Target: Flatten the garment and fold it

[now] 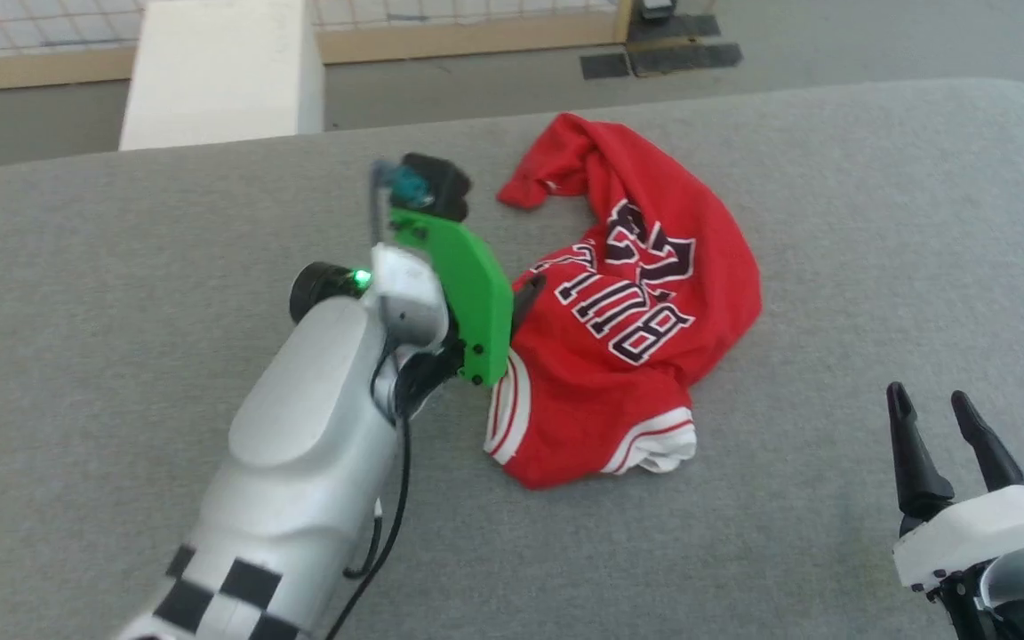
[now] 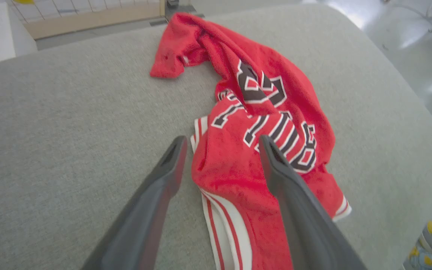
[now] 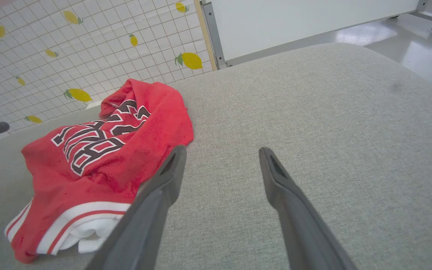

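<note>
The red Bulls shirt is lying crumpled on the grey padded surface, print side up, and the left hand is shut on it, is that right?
Not quite. The left hand is open, with its fingers spread apart and gripping nothing, as the left wrist view shows. The rest holds: the red shirt lies crumpled, print side up, on the grey surface.

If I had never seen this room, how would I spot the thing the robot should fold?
Find the wide grey padded table; near its middle lies a crumpled red jersey. It is the only red thing there, with black-and-white BULLS 23 lettering and red-white striped trim, just ahead of the open left gripper.
</note>
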Robot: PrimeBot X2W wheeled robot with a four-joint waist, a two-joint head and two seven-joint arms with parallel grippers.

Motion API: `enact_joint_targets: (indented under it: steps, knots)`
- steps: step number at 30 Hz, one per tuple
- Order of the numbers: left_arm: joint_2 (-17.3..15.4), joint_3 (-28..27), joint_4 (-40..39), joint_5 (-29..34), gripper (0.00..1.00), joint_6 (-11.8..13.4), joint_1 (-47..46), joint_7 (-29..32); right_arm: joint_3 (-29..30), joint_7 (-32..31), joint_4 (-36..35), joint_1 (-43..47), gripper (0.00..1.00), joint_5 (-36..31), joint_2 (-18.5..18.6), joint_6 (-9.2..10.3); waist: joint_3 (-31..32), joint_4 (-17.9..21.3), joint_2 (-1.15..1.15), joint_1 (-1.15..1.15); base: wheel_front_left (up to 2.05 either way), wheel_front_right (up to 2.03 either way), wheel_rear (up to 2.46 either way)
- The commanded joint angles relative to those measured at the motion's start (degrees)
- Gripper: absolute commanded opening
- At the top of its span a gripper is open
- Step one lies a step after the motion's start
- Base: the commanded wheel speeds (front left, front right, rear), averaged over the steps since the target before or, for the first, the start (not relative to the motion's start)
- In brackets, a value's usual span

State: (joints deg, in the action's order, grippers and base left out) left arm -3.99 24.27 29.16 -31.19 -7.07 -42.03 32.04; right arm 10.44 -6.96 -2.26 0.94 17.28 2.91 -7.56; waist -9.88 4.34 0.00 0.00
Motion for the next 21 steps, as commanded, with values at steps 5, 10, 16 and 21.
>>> enact_joint_targets:
  steps: [5, 10, 16, 21]
  knots:
    - [-1.75, 3.91, 4.91, 1.62, 1.0, 0.38, -6.12, 11.98, -0.81, 1.93, 0.81, -1.47, 1.0, 1.55, -0.02, 0.08, -5.17, 5.2, 0.0, 0.0, 0.0, 0.0, 0.0]
    - [-2.6, 5.07, 6.66, 2.31, 1.0, 1.2, -6.86, 15.18, -0.54, 3.19, 1.44, -1.97, 1.0, 1.77, -0.02, 0.08, -6.08, 6.06, 0.0, 0.0, 0.0, 0.0, 0.0]
    - [-1.6, 4.74, 5.43, -0.41, 0.0, 0.53, -6.44, 13.04, 0.81, 3.47, 1.8, -1.94, 1.0, 0.95, -0.03, 0.08, -5.56, 4.02, 0.0, 0.0, 0.0, 0.0, 0.0]
    - [-1.34, 1.06, 2.79, -2.99, 0.0, 0.98, -7.57, 6.58, 1.18, 2.69, 2.0, -1.65, 1.0, 0.04, -0.03, 0.08, -3.42, -0.32, 0.0, 0.0, 0.0, 0.0, 0.0]
